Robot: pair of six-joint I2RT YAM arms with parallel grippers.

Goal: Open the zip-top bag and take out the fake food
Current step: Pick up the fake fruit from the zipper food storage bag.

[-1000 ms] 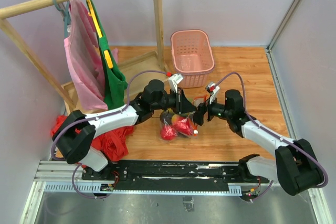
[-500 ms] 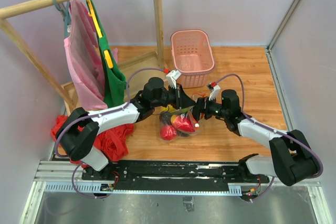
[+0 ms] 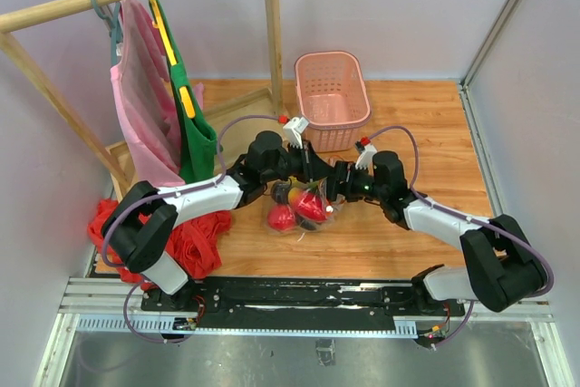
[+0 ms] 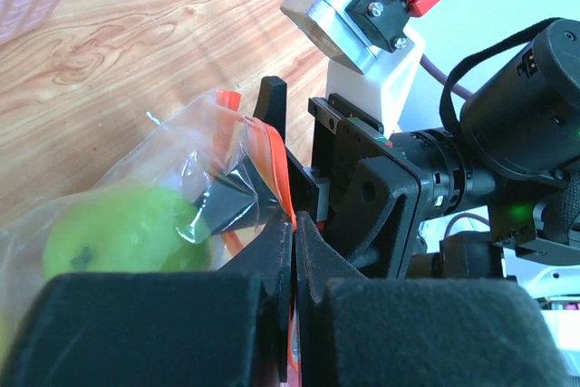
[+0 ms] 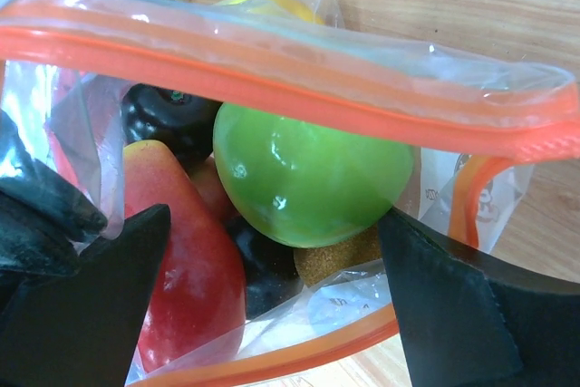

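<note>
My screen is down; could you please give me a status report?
Left gripper shut on the zip strip of the bag. Right gripper open at the bag mouth. Bag open, fake food inside. Nothing in the way.

The light is bright and even from overhead, and my arms cast only soft, faint shadows on the wooden table (image 3: 435, 115). White glints sit on the green fruit (image 5: 308, 169) and the zip-top bag (image 5: 272, 43). My left gripper (image 4: 294, 242) looms dark and blurred.
</note>
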